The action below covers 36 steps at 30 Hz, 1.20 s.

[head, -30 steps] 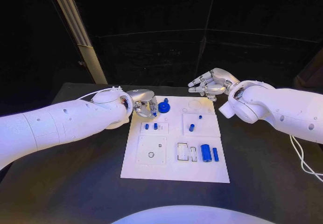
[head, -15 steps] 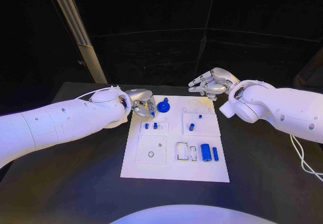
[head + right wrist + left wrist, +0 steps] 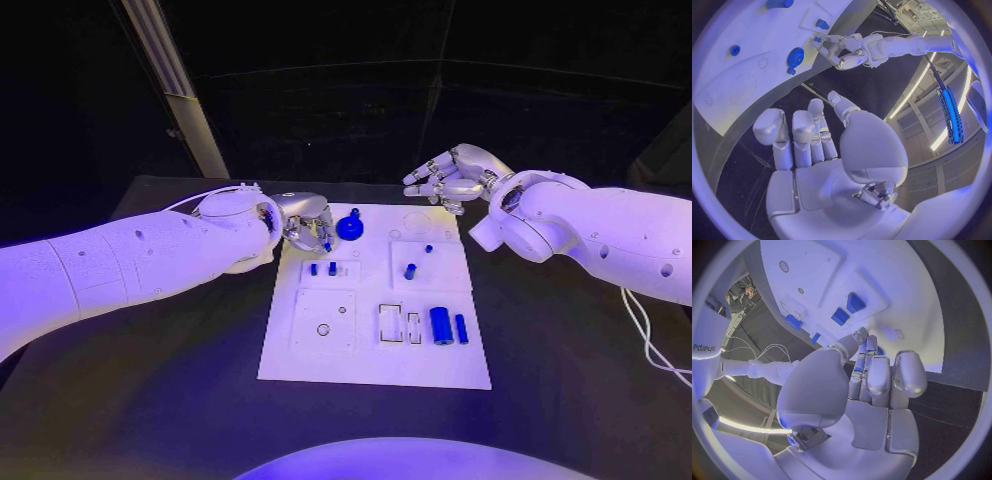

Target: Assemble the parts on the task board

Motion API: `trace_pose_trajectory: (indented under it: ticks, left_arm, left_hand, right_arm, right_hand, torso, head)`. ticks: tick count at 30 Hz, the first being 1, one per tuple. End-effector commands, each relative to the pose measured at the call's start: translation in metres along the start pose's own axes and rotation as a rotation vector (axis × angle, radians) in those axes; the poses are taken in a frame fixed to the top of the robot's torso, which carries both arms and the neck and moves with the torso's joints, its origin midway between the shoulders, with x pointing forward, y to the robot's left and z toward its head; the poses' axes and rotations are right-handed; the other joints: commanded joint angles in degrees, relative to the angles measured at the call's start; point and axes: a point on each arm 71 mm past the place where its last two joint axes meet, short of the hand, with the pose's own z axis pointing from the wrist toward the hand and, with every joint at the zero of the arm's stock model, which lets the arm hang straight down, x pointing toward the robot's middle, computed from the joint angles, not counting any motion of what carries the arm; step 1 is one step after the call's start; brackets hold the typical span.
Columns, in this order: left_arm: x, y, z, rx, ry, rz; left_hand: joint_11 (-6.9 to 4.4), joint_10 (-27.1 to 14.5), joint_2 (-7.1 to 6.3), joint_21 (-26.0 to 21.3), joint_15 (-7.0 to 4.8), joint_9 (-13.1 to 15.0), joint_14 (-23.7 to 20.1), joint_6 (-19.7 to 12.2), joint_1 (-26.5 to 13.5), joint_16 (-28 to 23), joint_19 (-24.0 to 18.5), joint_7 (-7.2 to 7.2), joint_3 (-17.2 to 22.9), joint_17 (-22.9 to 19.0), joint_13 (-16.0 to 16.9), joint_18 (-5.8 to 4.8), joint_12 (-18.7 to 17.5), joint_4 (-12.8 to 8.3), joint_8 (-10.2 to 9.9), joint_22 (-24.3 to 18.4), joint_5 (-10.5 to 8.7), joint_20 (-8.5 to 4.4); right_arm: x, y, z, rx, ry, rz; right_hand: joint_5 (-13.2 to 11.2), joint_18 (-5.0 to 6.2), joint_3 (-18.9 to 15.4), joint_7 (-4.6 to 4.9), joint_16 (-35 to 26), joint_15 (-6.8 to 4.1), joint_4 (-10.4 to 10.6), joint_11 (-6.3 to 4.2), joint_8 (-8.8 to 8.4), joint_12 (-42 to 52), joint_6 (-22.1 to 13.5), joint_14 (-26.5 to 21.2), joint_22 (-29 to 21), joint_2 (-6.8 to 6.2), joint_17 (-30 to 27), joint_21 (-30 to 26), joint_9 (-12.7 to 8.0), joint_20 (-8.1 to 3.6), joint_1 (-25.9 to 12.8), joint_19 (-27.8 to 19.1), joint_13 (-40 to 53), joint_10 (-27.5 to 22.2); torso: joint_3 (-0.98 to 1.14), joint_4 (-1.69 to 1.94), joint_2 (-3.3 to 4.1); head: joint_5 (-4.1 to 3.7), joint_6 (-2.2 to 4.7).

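Task board (image 3: 378, 345): white plate, centre of the head view, on the black table (image 3: 577, 380). Blue gear (image 3: 349, 229) at the board's upper left. Left hand (image 3: 306, 222) just left of the gear, fingers curled; it holds a small blue peg. Right hand (image 3: 454, 176) above the board's upper right corner, fingers loosely spread, holding nothing. Blue cylinders (image 3: 440, 327) lower right.

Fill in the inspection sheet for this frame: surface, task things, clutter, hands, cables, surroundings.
Surface: black table, bare around the board.
Task things: white board mid-table; blue gear at its far end; blue parts lying near its middle.
Clutter: nothing seen.
Hands: left hand at the board's far left edge beside the gear, holding a small blue peg; right hand raised beyond the far right corner, fingers apart, empty.
Cables: white cable by the right arm.
Surroundings: dark room.
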Motion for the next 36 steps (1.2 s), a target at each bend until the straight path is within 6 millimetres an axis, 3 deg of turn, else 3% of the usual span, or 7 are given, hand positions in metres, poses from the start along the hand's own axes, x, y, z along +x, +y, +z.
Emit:
trace_pose_trajectory:
  ticks: [1, 10, 17, 36]
  left_arm:
    - [0.0008, -0.0007, 0.0009, -0.007, 0.025, -0.003]
    - [0.0008, -0.0017, 0.0025, -0.008, 0.024, -0.002]
    - [0.0002, -0.0003, 0.0041, -0.022, 0.022, -0.001]
    - [0.0004, 0.0006, 0.0049, -0.030, 0.027, -0.004]
  left_hand:
    - [0.19, 0.38, -0.20, 0.15, -0.36, -0.02, 1.56, 1.39, -0.56, -0.31, 0.30, 0.86, -0.22, -0.12, -0.08, -0.76, 0.03, -0.02, 0.33, -0.04, 0.19, -0.07]
    - [0.20, 0.32, -0.25, 0.10, -0.35, -0.13, 1.52, 1.32, -0.70, -0.33, 0.24, 0.85, -0.33, -0.25, -0.25, -0.74, -0.04, 0.02, 0.21, -0.07, 0.19, -0.06]
    - [0.76, -0.66, -0.66, 0.02, 0.05, -1.33, 1.37, -0.90, -1.16, -0.35, 0.06, 1.46, -0.49, -0.78, -1.33, -0.75, -0.76, 0.04, -0.80, -0.04, 0.18, 0.20]
    - [0.88, -1.16, -1.49, -0.20, 0.22, -4.13, 1.11, -4.85, -1.60, -0.35, -0.23, 1.62, -0.21, -1.80, -3.02, -0.63, -1.23, -0.15, -0.81, -0.05, 0.17, 0.50]
  right_arm:
    - [-0.0001, 0.0015, 0.0005, -0.007, 0.000, -0.002]
    - [0.0004, 0.0019, 0.0009, -0.008, 0.001, -0.002]
    - [0.0007, 0.0020, 0.0010, -0.008, 0.002, -0.002]
    - [0.0002, 0.0014, 0.0007, -0.005, 0.001, -0.006]
  right_hand:
    - [0.35, 0.85, 0.12, -0.02, -0.22, -0.10, -0.35, 0.04, -0.21, -0.24, 0.01, -0.10, -0.01, -0.03, 0.08, -0.30, 0.04, -0.08, -0.60, -0.02, -0.06, 0.17]
    - [0.35, 0.85, 0.12, -0.02, -0.22, -0.10, -0.35, 0.04, -0.21, -0.24, 0.01, -0.10, -0.01, -0.03, 0.08, -0.30, 0.04, -0.08, -0.60, -0.02, -0.06, 0.17]
    - [0.35, 0.85, 0.12, -0.02, -0.22, -0.10, -0.35, 0.04, -0.21, -0.24, 0.01, -0.10, -0.01, -0.03, 0.08, -0.30, 0.04, -0.08, -0.60, -0.02, -0.06, 0.17]
    - [0.35, 0.98, 0.21, -0.01, -0.96, -0.09, -0.50, 0.05, -0.27, -1.58, -0.10, -0.18, -0.72, -0.11, -0.44, -0.88, 0.02, -0.08, -0.69, -0.27, -1.44, -0.50]
  torso:
    - [-0.02, 0.00, 0.03]
    - [-0.01, 0.02, -0.03]
    - [-0.01, -0.01, -0.01]
    - [0.00, 0.05, -0.03]
  head:
    - [0.06, -0.02]
    - [-0.03, -0.14]
    - [-0.06, -0.12]
    - [-0.19, -0.12]
